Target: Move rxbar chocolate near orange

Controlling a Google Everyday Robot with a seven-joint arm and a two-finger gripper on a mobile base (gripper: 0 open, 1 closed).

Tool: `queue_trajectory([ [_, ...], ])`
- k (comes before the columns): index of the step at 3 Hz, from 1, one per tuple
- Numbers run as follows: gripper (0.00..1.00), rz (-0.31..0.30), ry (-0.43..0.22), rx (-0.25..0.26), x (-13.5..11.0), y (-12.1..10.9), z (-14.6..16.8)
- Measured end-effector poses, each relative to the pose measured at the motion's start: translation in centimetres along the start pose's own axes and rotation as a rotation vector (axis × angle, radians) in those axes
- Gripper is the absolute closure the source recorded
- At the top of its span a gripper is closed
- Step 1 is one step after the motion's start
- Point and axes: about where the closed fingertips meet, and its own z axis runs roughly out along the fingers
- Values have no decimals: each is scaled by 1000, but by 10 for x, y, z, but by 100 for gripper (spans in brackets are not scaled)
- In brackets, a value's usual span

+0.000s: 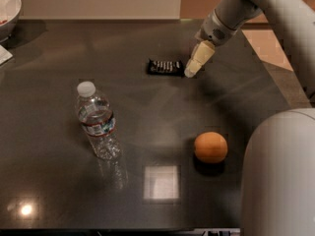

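Observation:
The rxbar chocolate (pixel 165 66) is a flat black wrapper with white lettering, lying on the dark table (pixel 147 117) at the back centre. My gripper (pixel 191 72) hangs just to its right, its cream tip close to the wrapper's right end and low over the table. The orange (pixel 210 147) sits at the front right, well apart from the bar and the gripper.
A clear water bottle (pixel 97 120) with a white cap stands upright at the left centre. A white bowl (pixel 9 9) sits at the far left corner. My arm's white body (pixel 280 176) fills the front right corner.

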Motion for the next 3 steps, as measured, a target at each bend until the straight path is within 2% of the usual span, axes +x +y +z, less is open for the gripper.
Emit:
queue_trajectory([
  [1, 0, 97, -24, 38, -5, -8, 15],
  [2, 0, 168, -52, 54, -8, -10, 29],
  [3, 0, 192, -81, 50, -11, -11, 43],
])
